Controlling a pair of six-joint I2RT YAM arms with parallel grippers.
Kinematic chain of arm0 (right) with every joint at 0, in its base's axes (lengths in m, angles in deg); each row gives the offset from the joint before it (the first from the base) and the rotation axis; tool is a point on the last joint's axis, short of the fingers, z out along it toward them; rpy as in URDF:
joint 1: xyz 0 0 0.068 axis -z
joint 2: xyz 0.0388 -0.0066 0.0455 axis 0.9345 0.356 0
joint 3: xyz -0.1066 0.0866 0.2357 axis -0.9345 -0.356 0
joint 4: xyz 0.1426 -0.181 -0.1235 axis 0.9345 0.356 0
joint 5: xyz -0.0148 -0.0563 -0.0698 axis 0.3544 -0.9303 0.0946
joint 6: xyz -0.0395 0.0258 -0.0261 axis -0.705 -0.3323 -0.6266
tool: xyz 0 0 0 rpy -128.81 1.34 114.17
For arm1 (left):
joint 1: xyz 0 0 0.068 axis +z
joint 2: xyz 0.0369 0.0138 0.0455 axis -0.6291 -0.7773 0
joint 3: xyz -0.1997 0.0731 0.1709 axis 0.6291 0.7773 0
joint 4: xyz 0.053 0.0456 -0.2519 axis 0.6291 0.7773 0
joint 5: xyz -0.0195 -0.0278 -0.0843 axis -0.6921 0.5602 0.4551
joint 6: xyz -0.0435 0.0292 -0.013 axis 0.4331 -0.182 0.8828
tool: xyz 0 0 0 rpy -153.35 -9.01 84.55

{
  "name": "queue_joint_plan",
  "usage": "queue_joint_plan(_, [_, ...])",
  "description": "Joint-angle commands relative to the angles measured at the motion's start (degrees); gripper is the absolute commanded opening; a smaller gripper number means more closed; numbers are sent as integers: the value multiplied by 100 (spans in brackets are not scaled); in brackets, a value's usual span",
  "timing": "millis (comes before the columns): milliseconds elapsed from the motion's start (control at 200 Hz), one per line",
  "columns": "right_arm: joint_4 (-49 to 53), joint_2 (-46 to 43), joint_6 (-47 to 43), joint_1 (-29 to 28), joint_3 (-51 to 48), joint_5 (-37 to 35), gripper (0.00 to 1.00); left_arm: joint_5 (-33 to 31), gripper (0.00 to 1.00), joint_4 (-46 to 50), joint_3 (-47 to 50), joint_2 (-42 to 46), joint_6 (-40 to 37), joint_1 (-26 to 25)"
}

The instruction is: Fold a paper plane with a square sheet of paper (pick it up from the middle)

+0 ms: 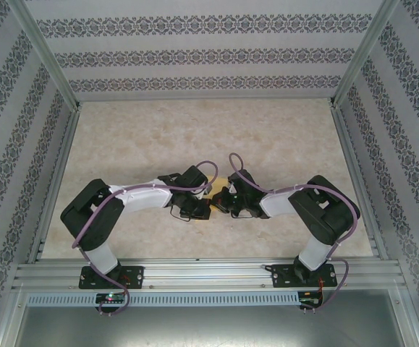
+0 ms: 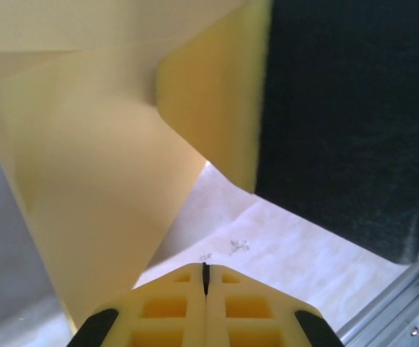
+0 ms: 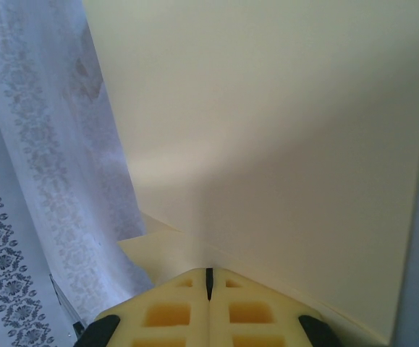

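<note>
The yellow-orange sheet of paper is above the table between the two wrists, folded into layered flaps. Whether it has a paper plane's shape I cannot tell from this close. My right gripper is shut, and the paper rises straight from its tips. In the left wrist view one of the right gripper's fingers presses against the fold. My left gripper is shut just right of the paper, with nothing showing between its tips. Seen from above, the left gripper and right gripper nearly touch.
The marbled table lies below and beyond the grippers. An aluminium rail runs along its near edge. Patterned walls and frame posts enclose the table on three sides.
</note>
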Motion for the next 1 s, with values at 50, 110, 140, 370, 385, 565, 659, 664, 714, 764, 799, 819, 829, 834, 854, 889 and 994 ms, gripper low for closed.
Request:
queue_joint_plan(50, [524, 203, -163, 56, -12, -196, 0, 76, 3, -111, 168, -276, 6, 288])
queue_joint_plan(110, [606, 173, -211, 88, -12, -225, 0, 127, 3, -42, 215, -361, -53, 322])
queue_joint_plan(140, [643, 161, -228, 104, -12, -220, 0, 137, 3, -2, 255, -387, -57, 333])
queue_joint_plan(370, [927, 45, -413, 214, 19, -237, 0, -100, 3, 208, 677, -171, -66, 396])
queue_joint_plan(385, [955, 40, -430, 216, 27, -238, 0, -108, 3, 219, 694, -139, -66, 396])
queue_joint_plan(565, [1142, 57, -552, 252, 85, -242, 0, 108, 5, 174, 807, 106, -31, 405])
queue_joint_plan(659, [1155, 92, -571, 261, 96, -232, 0, 51, 7, 288, 825, 162, -64, 401])
queue_joint_plan(664, [1155, 92, -575, 261, 95, -232, 0, 43, 7, 298, 825, 162, -74, 403])
queue_joint_plan(714, [1165, 118, -587, 262, 111, -232, 0, 7, 7, 386, 812, 179, -92, 405])
queue_joint_plan(764, [1186, 136, -605, 266, 135, -223, 0, 50, 7, 392, 828, 233, -101, 405])
queue_joint_plan(799, [1221, 146, -612, 261, 150, -231, 0, 37, 8, 433, 841, 272, -101, 405])
queue_joint_plan(819, [1234, 154, -622, 263, 155, -236, 0, 32, 8, 459, 843, 298, -101, 404])
queue_joint_plan(829, [1245, 154, -629, 261, 155, -235, 0, 28, 8, 464, 856, 313, -101, 405])
queue_joint_plan(834, [1249, 154, -630, 261, 160, -233, 0, 27, 8, 474, 862, 321, -101, 409])
queue_joint_plan(854, [1251, 155, -639, 261, 161, -232, 0, -3, 8, 503, 873, 347, -101, 404])
queue_joint_plan(889, [1262, 154, -645, 261, 164, -243, 0, -67, 8, 534, 908, 387, -94, 405])
queue_joint_plan(994, [1280, 163, -672, 266, 194, -216, 0, -209, 8, 624, 1032, 495, -36, 422])
